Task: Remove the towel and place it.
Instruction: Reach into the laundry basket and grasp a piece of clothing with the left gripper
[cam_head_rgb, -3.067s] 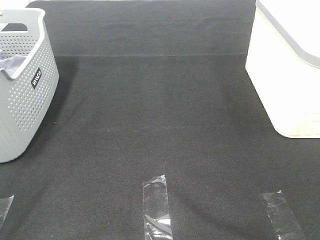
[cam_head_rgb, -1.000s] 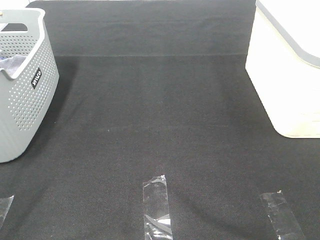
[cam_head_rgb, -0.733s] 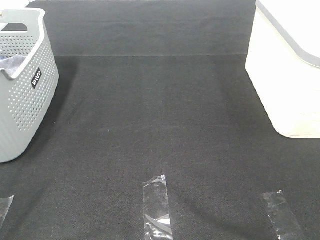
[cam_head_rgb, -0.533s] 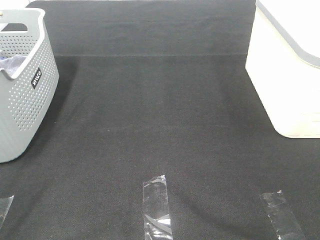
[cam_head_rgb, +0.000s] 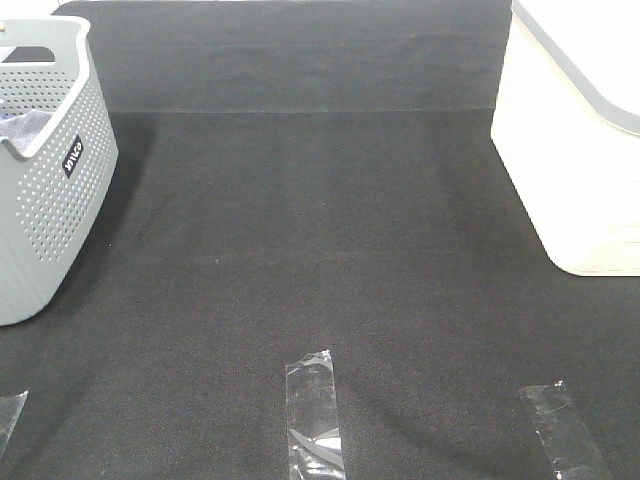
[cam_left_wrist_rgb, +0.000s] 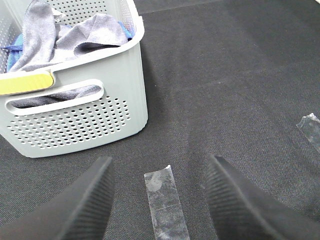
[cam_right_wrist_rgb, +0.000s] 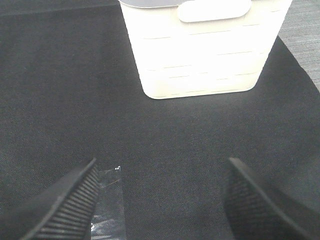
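Inside basket (cam_left_wrist_rgb: 75, 125) | towel (cam_left_wrist_rgb: 90, 32) bunched | long axis hard to tell

Black fabric-covered counter (cam_head_rgb: 320, 230). Grey perforated basket (cam_head_rgb: 50, 200) at left edge, small black label (cam_head_rgb: 72, 156) on side wall. Bright blue cloth (cam_left_wrist_rgb: 15, 41) inside basket, only small part showing. Yellow pad (cam_left_wrist_rgb: 25, 82) on basket rim above handle slot. White ribbed bin (cam_head_rgb: 570, 170) at right edge, well apart from basket. Three clear tape strips along near counter edge: left strip (cam_head_rgb: 8, 412), centre strip (cam_head_rgb: 313, 415), right strip (cam_head_rgb: 563, 430).
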